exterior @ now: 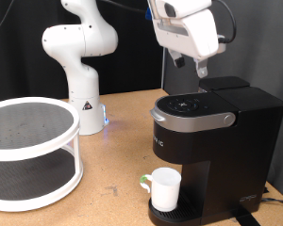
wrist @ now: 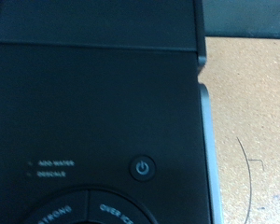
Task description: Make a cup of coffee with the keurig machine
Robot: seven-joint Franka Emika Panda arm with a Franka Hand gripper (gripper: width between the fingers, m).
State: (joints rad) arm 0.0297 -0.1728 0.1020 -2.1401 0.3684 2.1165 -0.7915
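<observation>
A white cup (exterior: 165,188) is sitting on the drip tray of the black keurig machine (exterior: 212,141), whose lid is lying closed. The pincer (exterior: 202,68) is hovering just above the lid, holding nothing; its opening cannot be told. Brewing appears undone.

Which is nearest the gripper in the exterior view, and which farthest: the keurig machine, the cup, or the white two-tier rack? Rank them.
1. The keurig machine, directly beneath the gripper.
2. The cup, lower down on the machine's drip tray.
3. The white two-tier rack, at the view's far left.
</observation>
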